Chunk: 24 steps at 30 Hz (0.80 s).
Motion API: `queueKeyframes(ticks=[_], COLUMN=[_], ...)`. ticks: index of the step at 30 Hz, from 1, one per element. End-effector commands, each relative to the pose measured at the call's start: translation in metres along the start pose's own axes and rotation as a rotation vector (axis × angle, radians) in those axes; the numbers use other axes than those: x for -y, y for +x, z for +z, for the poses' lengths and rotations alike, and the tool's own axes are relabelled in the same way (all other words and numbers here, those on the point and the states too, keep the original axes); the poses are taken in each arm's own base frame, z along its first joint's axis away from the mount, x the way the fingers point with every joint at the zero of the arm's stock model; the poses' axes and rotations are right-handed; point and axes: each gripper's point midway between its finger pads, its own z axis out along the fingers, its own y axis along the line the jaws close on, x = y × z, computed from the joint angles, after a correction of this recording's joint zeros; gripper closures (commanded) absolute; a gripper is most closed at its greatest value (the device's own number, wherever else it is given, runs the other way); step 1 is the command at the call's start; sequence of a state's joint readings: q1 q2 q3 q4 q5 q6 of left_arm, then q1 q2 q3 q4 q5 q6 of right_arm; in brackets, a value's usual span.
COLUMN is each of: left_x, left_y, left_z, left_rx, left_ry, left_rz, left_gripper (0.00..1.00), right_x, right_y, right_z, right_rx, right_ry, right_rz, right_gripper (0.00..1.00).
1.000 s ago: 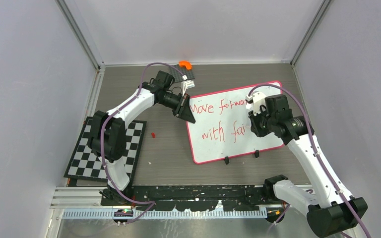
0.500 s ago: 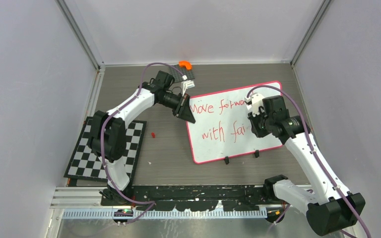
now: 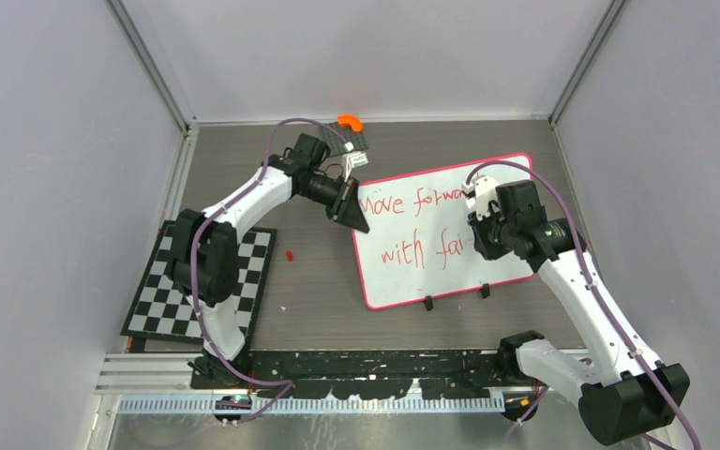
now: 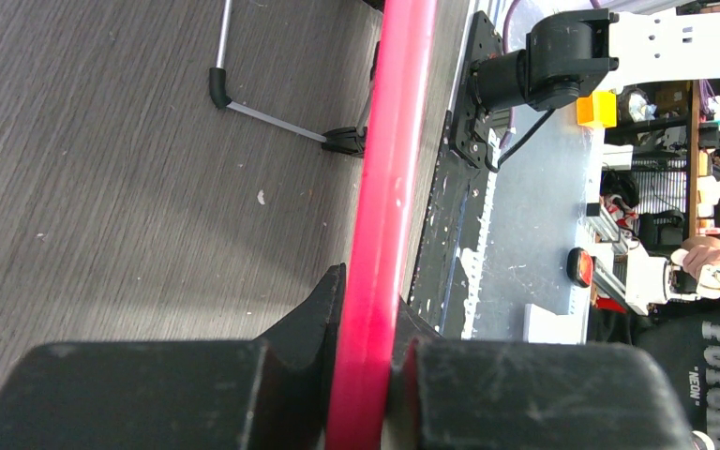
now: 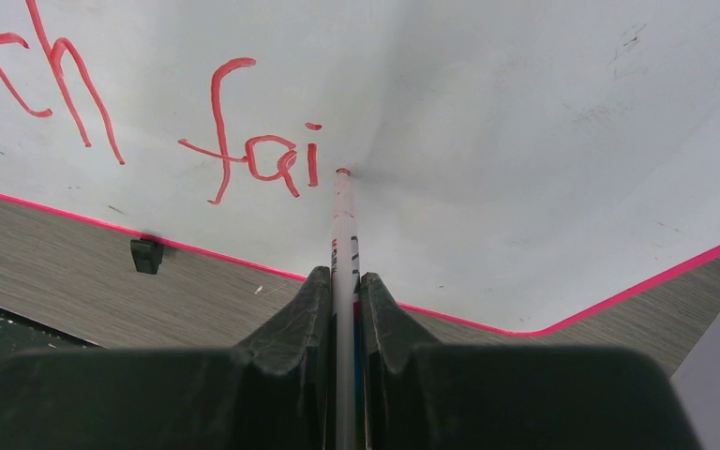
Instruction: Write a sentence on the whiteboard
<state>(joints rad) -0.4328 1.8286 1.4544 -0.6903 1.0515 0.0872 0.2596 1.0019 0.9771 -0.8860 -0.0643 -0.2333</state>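
Observation:
The whiteboard, white with a pink-red rim, lies right of centre with two black clips on its near edge. My left gripper is shut on the board's left rim. My right gripper is shut on a white marker; its red tip touches the board just right of the last letter. The sentence reads "Move forwa" and "with fai" in red; my right arm hides the line ends. The right wrist view shows "fai".
A checkerboard mat lies at the left under my left arm. A small red marker cap lies between mat and board. An orange piece and a small studded plate sit at the back. A black rail runs along the near edge.
My right gripper and marker have shifted slightly over the second line. My left gripper and the board have not moved.

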Motion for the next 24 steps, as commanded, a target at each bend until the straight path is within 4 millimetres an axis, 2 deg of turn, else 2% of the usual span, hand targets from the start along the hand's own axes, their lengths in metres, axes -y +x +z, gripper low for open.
queueKeyframes(ticks=[1,9,17,24], left_x=[-0.032,-0.033,-0.032,-0.033], left_y=[0.014,0.014,0.014,0.014], left_z=[0.003,0.003,0.003,0.003], left_rx=[-0.06,-0.061,-0.061,-0.064], left_ry=[-0.151,-0.151,-0.149,-0.148], left_rz=[-0.042,-0.042,-0.038,-0.041], left_gripper=[1.0,1.0,1.0,1.0], right_x=[0.013,0.032,0.009,0.012], right_y=[-0.018,-0.015,-0.024,-0.037], right_z=[-0.002,-0.015,-0.02,-0.02], right_rx=[0.057,0.056,0.081,0.117], right_ry=[0.059,0.173,0.037,0.045], right_rz=[-0.009,-0.027,-0.026,-0.024], right_gripper=[1.0,1.0,1.0,1.0])
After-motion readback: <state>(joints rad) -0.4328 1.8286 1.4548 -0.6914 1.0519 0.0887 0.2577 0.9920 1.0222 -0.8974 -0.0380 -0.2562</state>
